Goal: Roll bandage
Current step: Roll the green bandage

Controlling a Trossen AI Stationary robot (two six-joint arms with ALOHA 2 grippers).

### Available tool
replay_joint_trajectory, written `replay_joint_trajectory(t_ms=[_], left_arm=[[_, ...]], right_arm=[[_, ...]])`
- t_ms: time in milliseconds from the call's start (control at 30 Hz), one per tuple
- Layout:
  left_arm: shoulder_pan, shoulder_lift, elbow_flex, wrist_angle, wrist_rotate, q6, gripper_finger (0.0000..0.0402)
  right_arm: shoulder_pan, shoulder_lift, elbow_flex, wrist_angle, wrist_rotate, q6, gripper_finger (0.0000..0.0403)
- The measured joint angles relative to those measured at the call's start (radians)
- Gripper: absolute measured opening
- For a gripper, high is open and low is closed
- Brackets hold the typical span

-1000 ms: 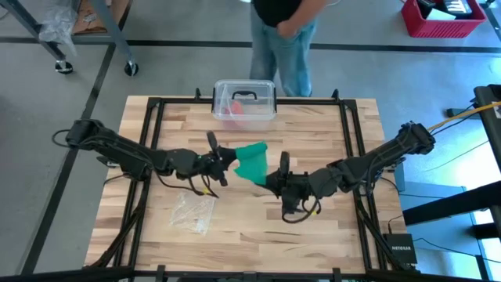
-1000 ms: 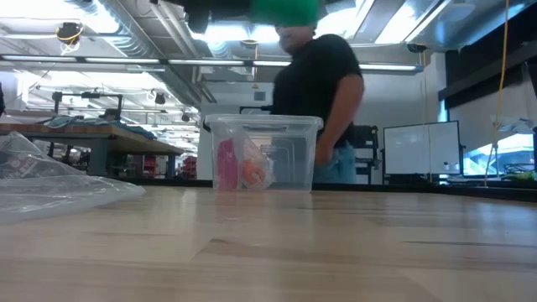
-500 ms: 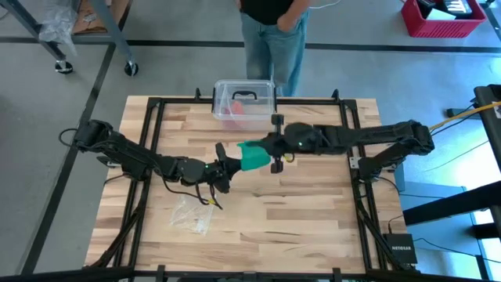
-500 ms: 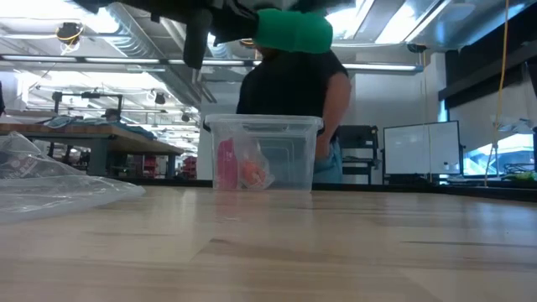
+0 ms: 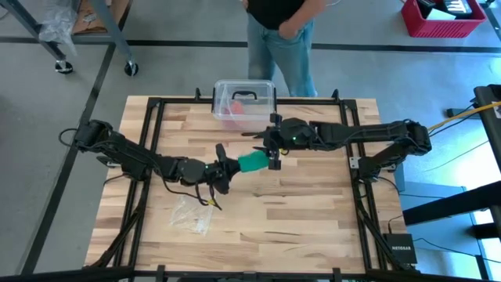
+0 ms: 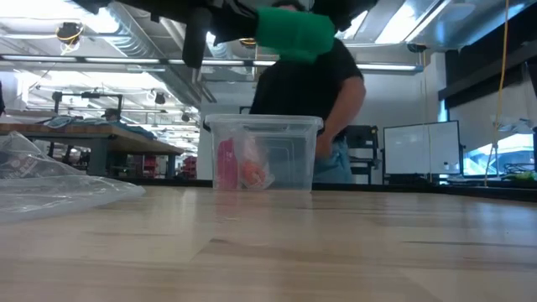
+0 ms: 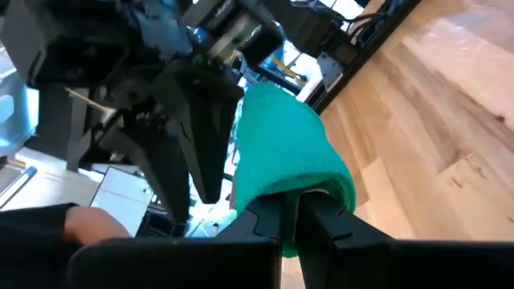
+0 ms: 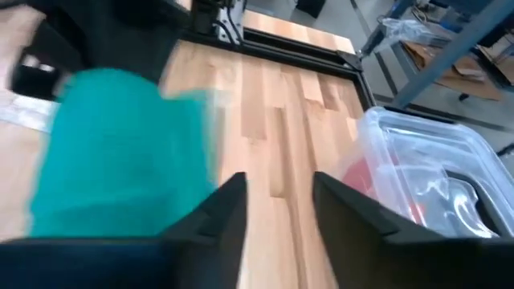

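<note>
The green bandage point(image 5: 250, 160) is a bunched bundle held in the air over the middle of the table; the low view point(image 6: 294, 33) shows it high above the tabletop. My left gripper point(image 5: 223, 164) reaches in from the table's left and is shut on the bundle point(image 7: 289, 152). My right gripper point(image 5: 272, 153) reaches in from the right at the bundle's far right side. It is open, and in its wrist view point(image 8: 277, 189) the bandage point(image 8: 120, 152) lies beside one finger, not between the two. My left gripper pinches the left end of the bandage bundle point(image 7: 299, 183) between its two shut fingers. The fingers come in about level from the table's left. The bundle sticks out beyond the fingertips, lifted clear of the table. My right gripper: I cannot tell whether a finger touches the bandage.
A clear plastic box with a black handle point(image 5: 244, 100) stands at the far edge, with pink and red things inside point(image 6: 243, 168). A clear plastic wrapper point(image 5: 193, 213) lies at the near left. A person point(image 5: 280, 31) stands beyond the far edge. Black rails point(image 5: 149, 141) frame the table.
My right gripper has swung from the bandage's near right side toward the table's far edge and now stands at its far right side. My left gripper has shifted a little toward the table's near edge. The bandage, wider and looser before, is now a smaller, tighter bundle.
</note>
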Motion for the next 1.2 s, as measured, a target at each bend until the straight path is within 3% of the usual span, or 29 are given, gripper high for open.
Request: replay_joint_trajectory(t_ms=[167, 300, 667, 967, 1067, 1200], left_arm=[[0.0, 0.0, 0.0, -0.023, -0.001, -0.024, 0.0008], [0.0, 0.0, 0.0, -0.016, -0.002, -0.019, 0.0008], [-0.017, 0.0, 0.0, 0.012, -0.006, -0.011, 0.0008], [-0.046, -0.019, 0.031, 0.043, -0.007, -0.081, 0.0008], [-0.049, -0.036, 0.036, 0.037, -0.007, -0.133, 0.0008], [-0.049, -0.07, 0.042, 0.043, -0.006, -0.224, 0.0008]], right_arm=[[-0.001, 0.0, 0.0, -0.002, 0.014, 0.043, 0.0209], [-0.001, 0.0, 0.0, -0.021, 0.015, 0.065, 0.0232], [-0.028, -0.007, 0.0, -0.067, 0.019, 0.035, 0.0232], [-0.026, -0.156, -0.002, -0.196, -0.024, 0.01, 0.0231], [-0.026, -0.211, -0.071, -0.169, -0.094, 0.032, 0.0231], [-0.025, -0.277, -0.253, 0.018, -0.143, 0.043, 0.0231]])
